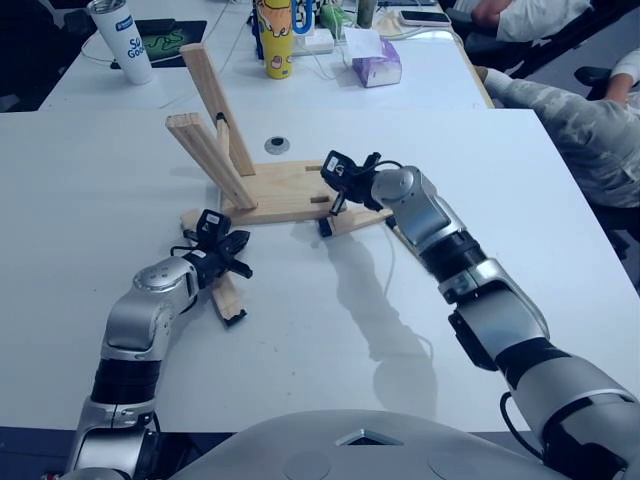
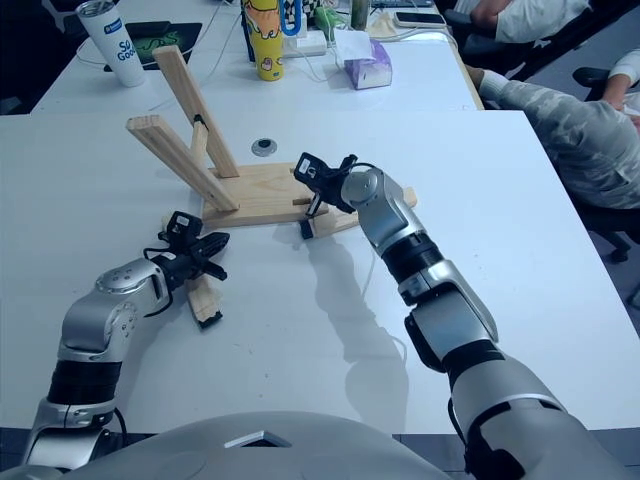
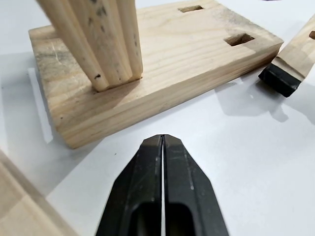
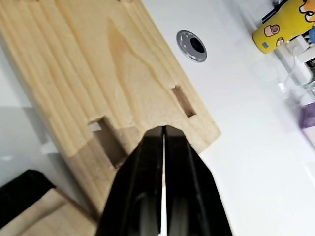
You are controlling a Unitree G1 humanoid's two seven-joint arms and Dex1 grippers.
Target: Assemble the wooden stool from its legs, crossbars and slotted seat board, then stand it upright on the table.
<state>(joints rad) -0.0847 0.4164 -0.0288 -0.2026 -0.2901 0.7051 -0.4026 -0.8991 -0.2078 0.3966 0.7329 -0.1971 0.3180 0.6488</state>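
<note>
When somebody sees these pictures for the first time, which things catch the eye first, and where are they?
First the seat board, flat in the middle of the table, with two legs leaning up from its left end. Next the two shut pincers: the right pincer at the board's near right edge, the left pincer aimed at it from the near left. A loose leg lies by the left pincer.
</note>
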